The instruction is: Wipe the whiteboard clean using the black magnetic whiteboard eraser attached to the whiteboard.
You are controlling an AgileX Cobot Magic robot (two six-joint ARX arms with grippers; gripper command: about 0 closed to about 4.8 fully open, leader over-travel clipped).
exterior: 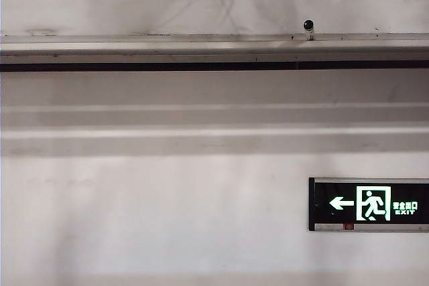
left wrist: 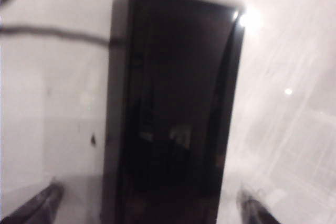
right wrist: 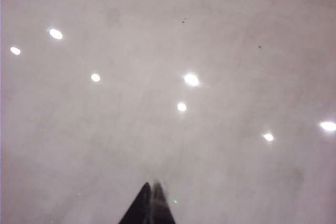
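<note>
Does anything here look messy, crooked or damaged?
Only the whiteboard looks messy: a dark marker line runs up to the black eraser, with small specks beside it. The eraser looks intact between the open left claw fingers. The shut right claw faces faintly smeared board.

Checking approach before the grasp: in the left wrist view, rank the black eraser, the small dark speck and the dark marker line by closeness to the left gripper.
Left gripper is open, one finger on each side of the eraser.
1. Black eraser: between the fingers.
2. Small dark speck: on the whiteboard, beside the eraser.
3. Dark marker line: by the eraser's far end.
</note>
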